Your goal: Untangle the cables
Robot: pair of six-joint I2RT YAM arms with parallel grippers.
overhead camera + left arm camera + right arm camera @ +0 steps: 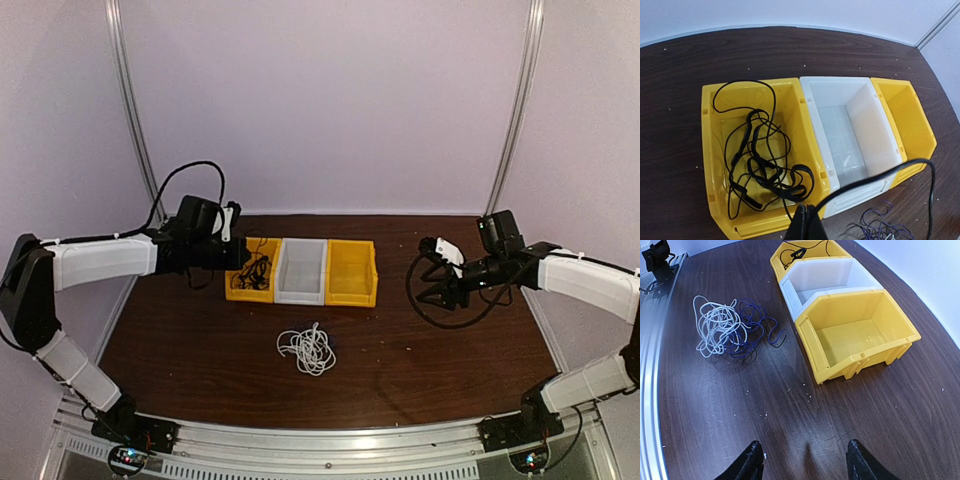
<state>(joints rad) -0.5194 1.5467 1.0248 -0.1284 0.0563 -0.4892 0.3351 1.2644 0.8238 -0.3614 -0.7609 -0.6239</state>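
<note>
A tangled black cable lies in the left yellow bin. My left gripper hovers at that bin's near wall, shut, and one black strand arcs from its tips out over the white bin. On the table, a white cable and a dark purple cable lie knotted in one heap. My right gripper hangs open over bare wood, right of the bins, holding nothing.
Three bins stand in a row at the table's middle back: yellow, white and yellow. The white and right yellow bins hold nothing. An aluminium rail runs along the near edge.
</note>
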